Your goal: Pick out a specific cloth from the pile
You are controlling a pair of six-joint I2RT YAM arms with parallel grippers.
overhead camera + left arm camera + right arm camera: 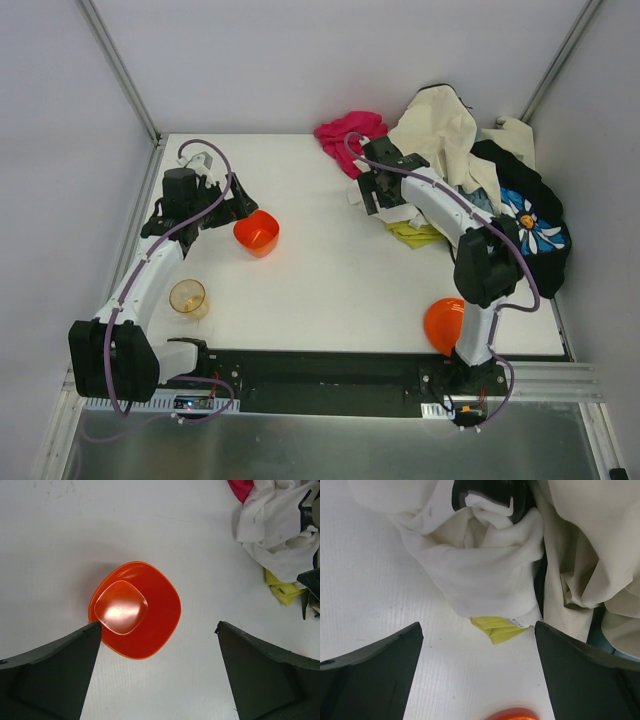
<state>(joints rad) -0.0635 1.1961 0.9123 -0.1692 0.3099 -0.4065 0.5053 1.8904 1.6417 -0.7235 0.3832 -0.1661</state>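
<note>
Top view, right of centre: yellow-green cloth (418, 236) pokes from under white garment (480, 565) at the pile's (450, 130) lower-left edge. Above it, right gripper (477, 626) spread wide, empty. Left side: left gripper (159, 625) wide, empty, over orange bowl (135, 610).

The top camera looks down from behind; the right wrist camera hangs close over the cloth (499, 628), the left looks down on the orange bowl.

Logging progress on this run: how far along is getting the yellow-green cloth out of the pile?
Done: the right end effector is at the pile's near edge, facing the yellow-green cloth. In hand: nothing; its jaws stand open and empty. Left: the cloth lies tucked under a white garment, one corner showing, so grasping and pulling it free remain.
</note>
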